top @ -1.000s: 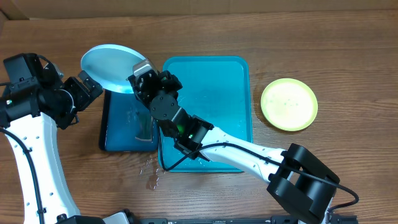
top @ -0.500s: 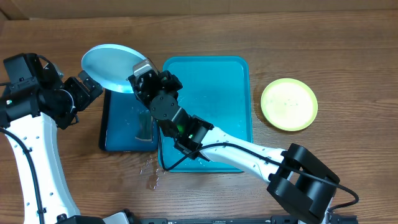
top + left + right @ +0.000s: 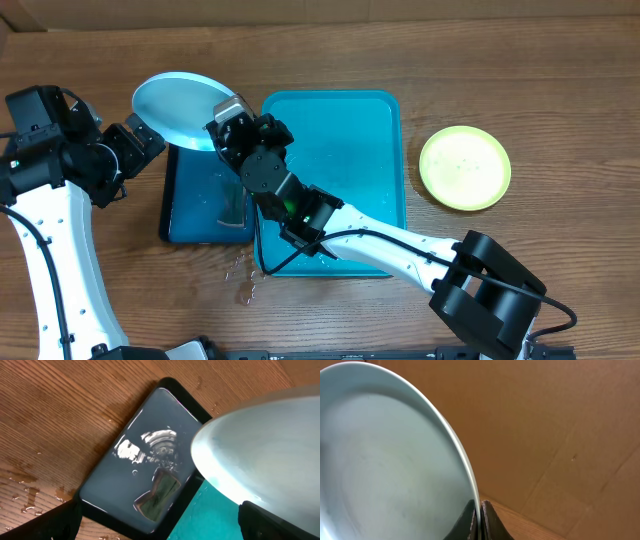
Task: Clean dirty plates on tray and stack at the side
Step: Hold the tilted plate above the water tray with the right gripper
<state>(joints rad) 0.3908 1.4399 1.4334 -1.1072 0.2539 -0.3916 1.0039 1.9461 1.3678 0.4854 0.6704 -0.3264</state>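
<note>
Wooden desk carries everything; turquoise tray lies mid-desk, nothing resting flat in it, R arm stretched across it; dark tray, smaller w/ black rim, sits just beside it on the left, edges touching or nearly so, holding water; blue plate is off the tray, lifted & tilted over the far end of the dark tray, concave face toward the R wrist cam; green plate lies flat on the desk, right of the tray, well apart from it; can't tell if it's one plate or a stack.

R gripper is pinched on the blue plate's rim, fingers pressed together w/ only the thin edge between; L gripper is spread wide, holding nothing, hanging near the plate's left edge, apart from it, above the dark tray.

Dark object, flat & greenish, lies under the water near the dark tray's right side; water drops speckle the desk by the trays' near corners.
</note>
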